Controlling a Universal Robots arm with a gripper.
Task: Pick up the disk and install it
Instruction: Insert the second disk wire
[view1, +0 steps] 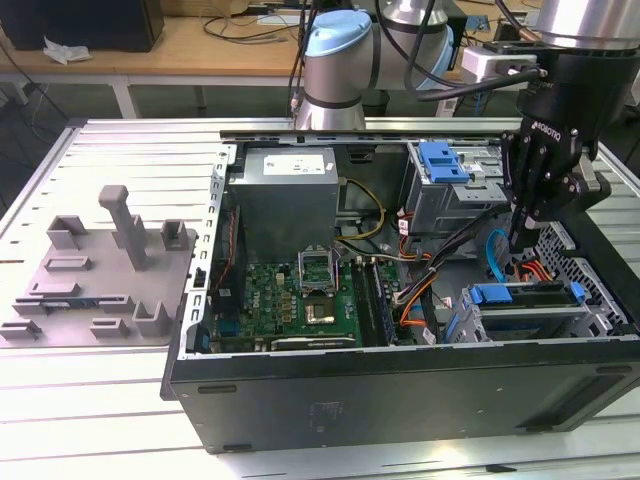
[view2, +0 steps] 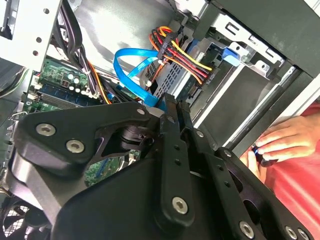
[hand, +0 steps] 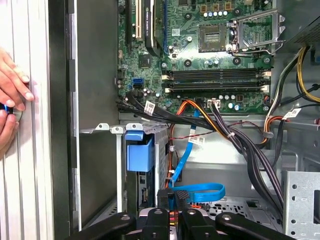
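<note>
The disk (view1: 528, 318) is a silver slab in a blue bracket (view1: 495, 293). It lies in the lower drive cage at the exterior view's right end of the open computer case. In the first wrist view its blue bracket (hand: 139, 152) stands in the cage slot. My black gripper (view1: 515, 238) hangs just above the cage, shut, with nothing between its fingers (hand: 166, 200). The fingertips come close to a looped blue data cable (hand: 200, 192). In the second wrist view the gripper (view2: 176, 107) points at the drive cage (view2: 175, 77), where red, yellow and orange power leads (view2: 185, 55) are plugged in.
A grey power-supply box (view1: 285, 190), the green motherboard (view1: 295, 300) and an upper cage with a blue latch (view1: 445, 160) fill the case. Cable bundles (hand: 235, 140) cross its middle. A grey fixture (view1: 100, 270) stands on the table. A person's hands (hand: 12, 97) rest outside the case wall.
</note>
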